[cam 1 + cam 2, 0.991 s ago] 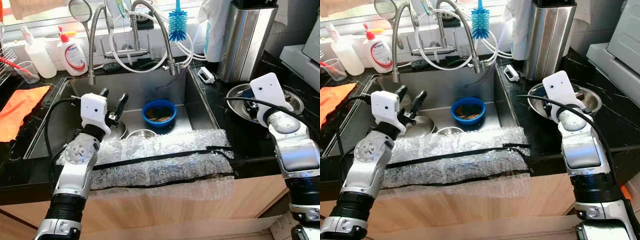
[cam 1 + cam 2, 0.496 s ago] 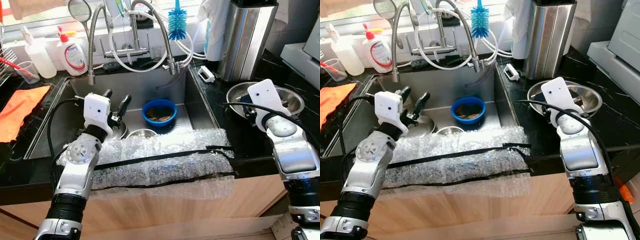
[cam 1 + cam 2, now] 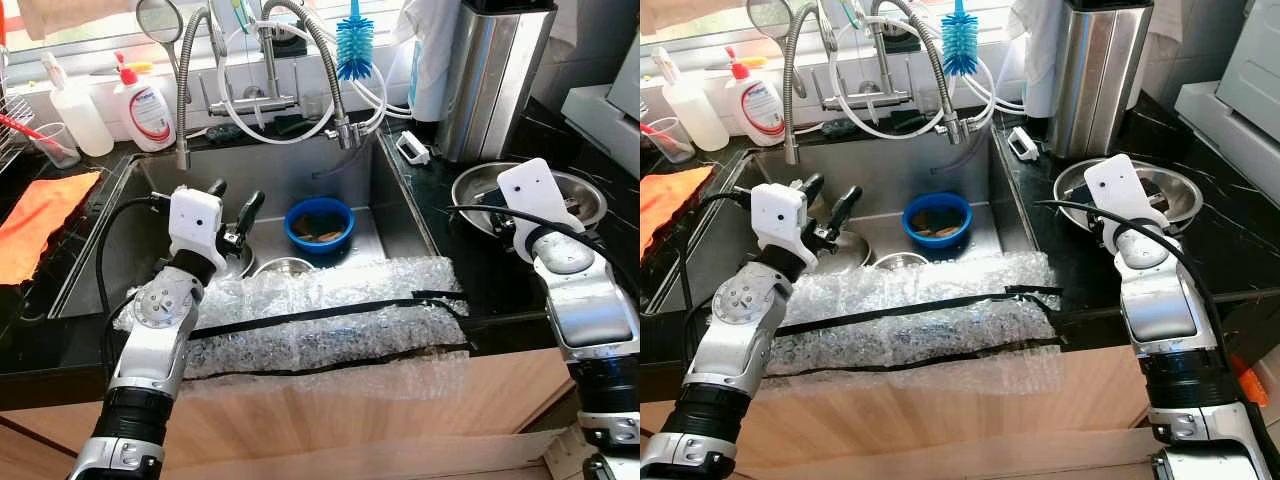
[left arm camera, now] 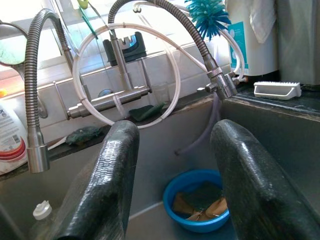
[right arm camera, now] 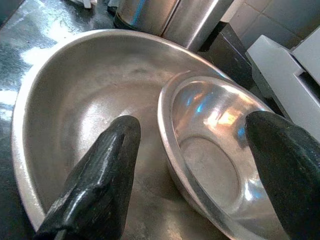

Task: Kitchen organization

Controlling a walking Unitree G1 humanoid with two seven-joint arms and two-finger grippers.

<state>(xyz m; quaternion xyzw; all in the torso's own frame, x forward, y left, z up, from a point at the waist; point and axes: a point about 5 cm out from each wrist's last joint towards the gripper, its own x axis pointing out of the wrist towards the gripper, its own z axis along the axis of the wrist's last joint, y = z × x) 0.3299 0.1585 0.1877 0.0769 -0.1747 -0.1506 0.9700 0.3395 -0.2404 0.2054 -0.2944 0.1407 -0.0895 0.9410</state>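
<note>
Your right gripper is spread wide with nothing held between its fingers. It hangs over the big steel bowl on the black counter, just to the right of the sink. One finger points into the big bowl, the other reaches over the inside of the small steel bowl that sits tilted inside it. From the wrist camera you can see the small bowl's rim lying in the gap between the fingers; whether either finger touches metal cannot be told.

Your left gripper is also spread apart and holds nothing. It hovers over the left half of the sink, with the fingers aimed toward the back wall. Past them, on the sink floor, sits the blue bowl with brown scraps in it. Two steel dishes lie in the sink as well, one below your left gripper and one at the front, partly hidden by the bubble wrap that covers the sink's front edge.

Behind the sink stand the taps with their hoses, a blue brush and a soap bottle. To the right of the sink, behind the bowls, stands a tall steel canister. To the left of the sink lies an orange cloth.
</note>
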